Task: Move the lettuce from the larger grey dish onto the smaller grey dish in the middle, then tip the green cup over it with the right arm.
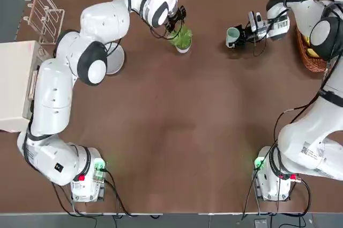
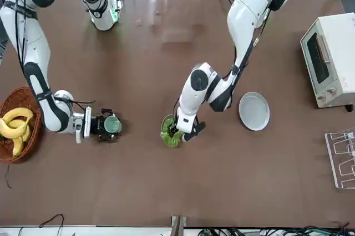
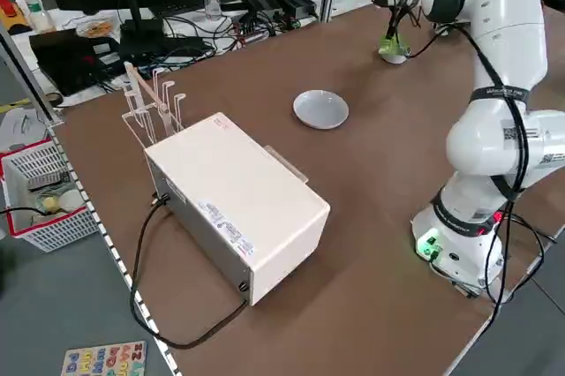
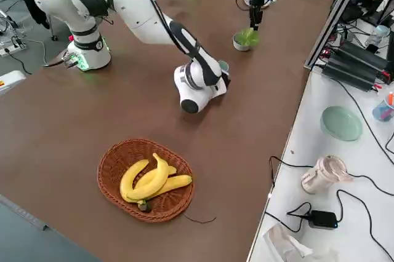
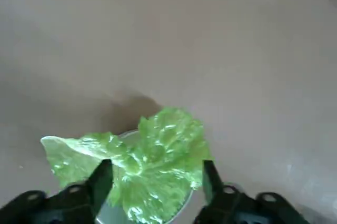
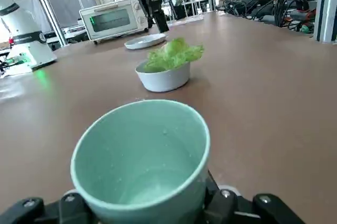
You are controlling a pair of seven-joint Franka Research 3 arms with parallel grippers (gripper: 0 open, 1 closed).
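From overhead, we find the lettuce (image 5: 158,166) in the smaller grey dish (image 6: 164,80), left gripper (image 5: 158,174) released above it. The larger grey dish (image 2: 254,111) lies at nine o'clock; at three, the right gripper (image 1: 242,35) grasps the green cup (image 6: 142,155).

Soft, even brightness reaches me from above, laying faint shadows and a pale sheen on the desk (image 1: 177,131); close to my left jaws the view blurs, while the lettuce (image 5: 158,166) throws back small white glints
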